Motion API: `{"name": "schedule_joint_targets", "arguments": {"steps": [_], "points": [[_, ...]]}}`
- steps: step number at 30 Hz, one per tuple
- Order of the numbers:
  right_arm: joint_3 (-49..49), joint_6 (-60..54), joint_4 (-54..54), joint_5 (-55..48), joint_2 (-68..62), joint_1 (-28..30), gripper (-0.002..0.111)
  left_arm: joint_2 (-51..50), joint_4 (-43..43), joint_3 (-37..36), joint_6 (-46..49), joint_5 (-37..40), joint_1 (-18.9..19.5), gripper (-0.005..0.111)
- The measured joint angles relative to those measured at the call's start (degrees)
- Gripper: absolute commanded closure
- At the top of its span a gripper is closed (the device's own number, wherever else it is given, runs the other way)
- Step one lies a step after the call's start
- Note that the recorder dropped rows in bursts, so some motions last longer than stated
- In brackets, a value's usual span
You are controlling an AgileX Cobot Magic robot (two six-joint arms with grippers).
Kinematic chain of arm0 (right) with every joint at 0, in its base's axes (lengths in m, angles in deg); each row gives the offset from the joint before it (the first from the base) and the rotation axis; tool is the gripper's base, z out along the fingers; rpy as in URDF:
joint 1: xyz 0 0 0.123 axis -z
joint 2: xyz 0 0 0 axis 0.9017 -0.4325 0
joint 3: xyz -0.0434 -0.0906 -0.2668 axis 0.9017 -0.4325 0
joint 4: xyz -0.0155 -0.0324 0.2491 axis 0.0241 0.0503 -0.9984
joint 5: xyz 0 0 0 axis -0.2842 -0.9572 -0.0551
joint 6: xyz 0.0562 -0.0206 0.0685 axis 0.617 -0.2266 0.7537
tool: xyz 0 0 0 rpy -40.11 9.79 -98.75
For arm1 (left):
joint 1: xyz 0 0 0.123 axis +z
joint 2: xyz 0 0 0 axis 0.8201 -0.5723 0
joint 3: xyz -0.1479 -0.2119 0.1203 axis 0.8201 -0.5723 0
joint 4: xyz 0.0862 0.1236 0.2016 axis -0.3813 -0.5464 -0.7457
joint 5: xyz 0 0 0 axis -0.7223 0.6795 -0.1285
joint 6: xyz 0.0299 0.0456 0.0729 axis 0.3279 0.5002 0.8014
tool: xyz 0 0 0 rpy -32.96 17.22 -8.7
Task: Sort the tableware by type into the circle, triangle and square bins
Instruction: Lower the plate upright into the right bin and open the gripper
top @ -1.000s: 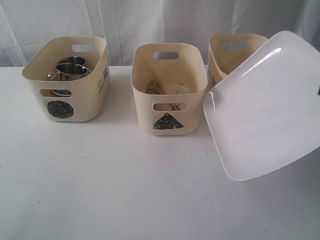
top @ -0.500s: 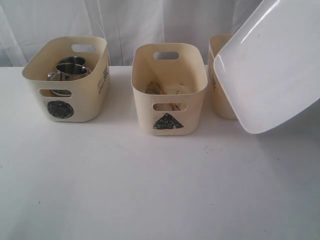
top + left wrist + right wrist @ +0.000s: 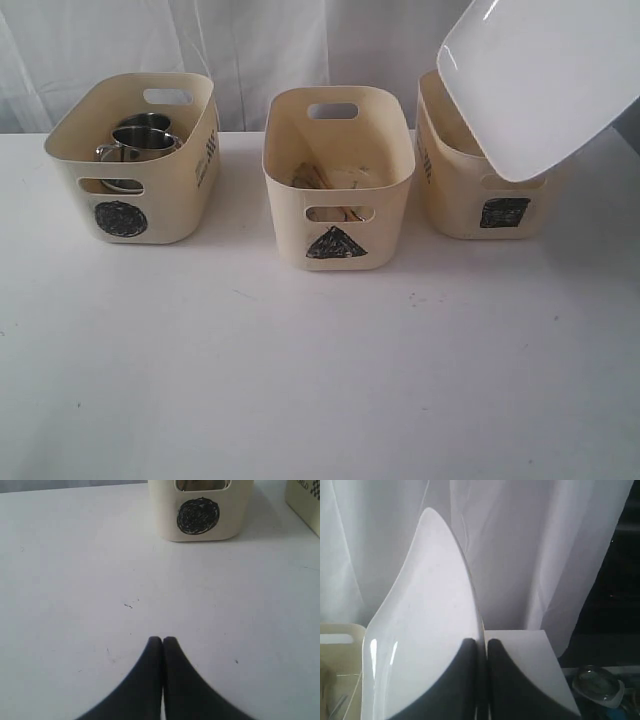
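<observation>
The right claw (image 3: 481, 643) pinches the large white square plate (image 3: 540, 80), tilted over the square-marked cream tub (image 3: 462, 195); the left claw (image 3: 162, 640) is closed, empty. The circle-marked cream tub (image 3: 165, 205) holds steel mugs (image 3: 140, 140).

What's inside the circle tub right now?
Steel handled mugs, apparently two, sit close together at the back of the circle tub, their rims near its rim. The tub's front wall hides the floor and anything lower down.

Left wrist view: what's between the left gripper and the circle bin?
Only bare white tabletop, marked by a few tiny dark specks, lies between the shut left gripper and the circle bin; the left wrist view shows it.
</observation>
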Motion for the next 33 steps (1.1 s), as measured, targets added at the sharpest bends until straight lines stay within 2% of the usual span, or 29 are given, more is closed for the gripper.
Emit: {"name": "schedule_joint_targets", "arguments": {"steps": [9, 21, 33], "points": [[7.4, 0.0, 4.7, 0.0, -9.2, 0.0, 0.108, 0.0, 0.0, 0.0, 0.0, 0.0, 0.0, 0.106], [16.2, 0.0, 6.4, 3.9, -21.4, 5.1, 0.108, 0.0, 0.0, 0.0, 0.0, 0.0, 0.0, 0.106], [21.3, 0.0, 9.2, 6.7, -29.5, 7.0, 0.108, 0.0, 0.0, 0.0, 0.0, 0.0, 0.0, 0.106]]}}
